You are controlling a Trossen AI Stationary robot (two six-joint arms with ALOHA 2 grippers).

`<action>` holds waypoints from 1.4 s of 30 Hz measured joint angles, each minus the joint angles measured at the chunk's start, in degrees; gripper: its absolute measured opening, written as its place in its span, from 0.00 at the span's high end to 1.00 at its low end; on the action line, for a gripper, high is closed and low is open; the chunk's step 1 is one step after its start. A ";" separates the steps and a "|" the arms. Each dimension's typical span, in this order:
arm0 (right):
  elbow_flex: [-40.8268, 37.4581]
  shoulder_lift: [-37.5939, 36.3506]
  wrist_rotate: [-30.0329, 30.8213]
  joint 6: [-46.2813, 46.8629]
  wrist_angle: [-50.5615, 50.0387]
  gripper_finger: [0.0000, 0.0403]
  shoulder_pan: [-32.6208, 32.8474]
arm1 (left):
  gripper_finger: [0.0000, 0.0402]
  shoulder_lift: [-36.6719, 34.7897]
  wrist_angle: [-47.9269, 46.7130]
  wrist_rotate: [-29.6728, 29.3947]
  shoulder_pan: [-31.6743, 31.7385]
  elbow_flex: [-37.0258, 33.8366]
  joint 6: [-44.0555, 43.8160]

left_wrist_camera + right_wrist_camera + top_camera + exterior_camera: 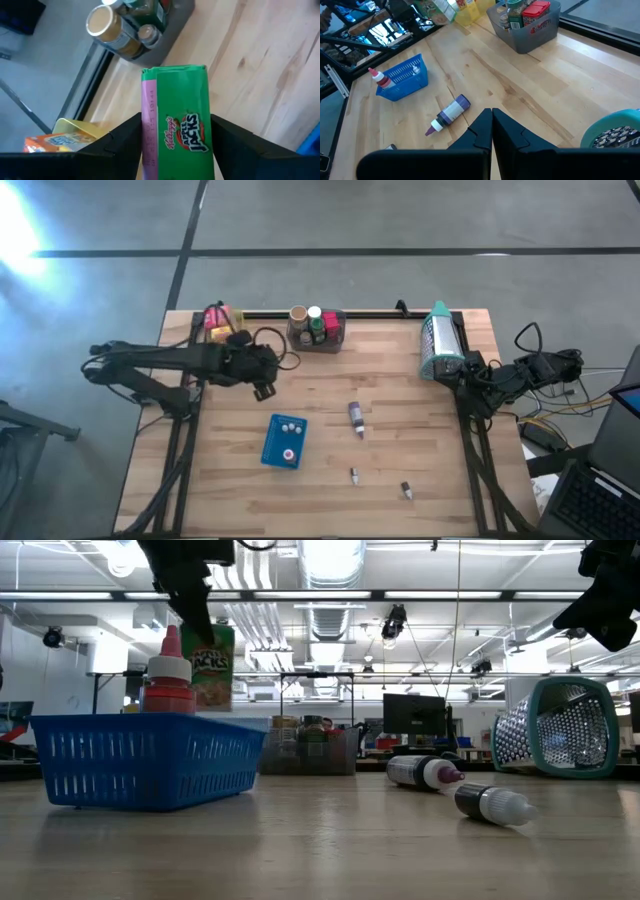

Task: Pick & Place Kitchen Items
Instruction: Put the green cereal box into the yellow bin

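Left end effector (175,150) grips green Apple Jacks cereal box (177,125), long axis upright, raised just behind blue mesh basket (284,442); right end effector (492,125) pinched closed, far.

Wooden table (400,420), blue basket (284,442), grey bin (318,332), purple-capped bottle (356,418), tipped box grater (438,340)

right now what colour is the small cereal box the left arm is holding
Green with a pink side panel: the small Apple Jacks cereal box between the left gripper fingers, clearest in the left wrist view.
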 joint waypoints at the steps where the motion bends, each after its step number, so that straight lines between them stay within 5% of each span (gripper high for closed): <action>1: -0.02 0.02 0.00 0.00 0.00 0.98 0.00 | 0.46 -0.96 -0.18 0.00 0.00 -0.37 0.41; 25: 0.00 0.00 0.01 0.00 0.00 0.98 -0.01 | 0.46 -20.42 -5.93 -0.98 1.22 -11.30 10.28; 42: 0.00 0.00 0.00 0.00 0.00 0.98 0.00 | 0.46 -22.01 -10.03 0.72 13.26 -11.46 24.33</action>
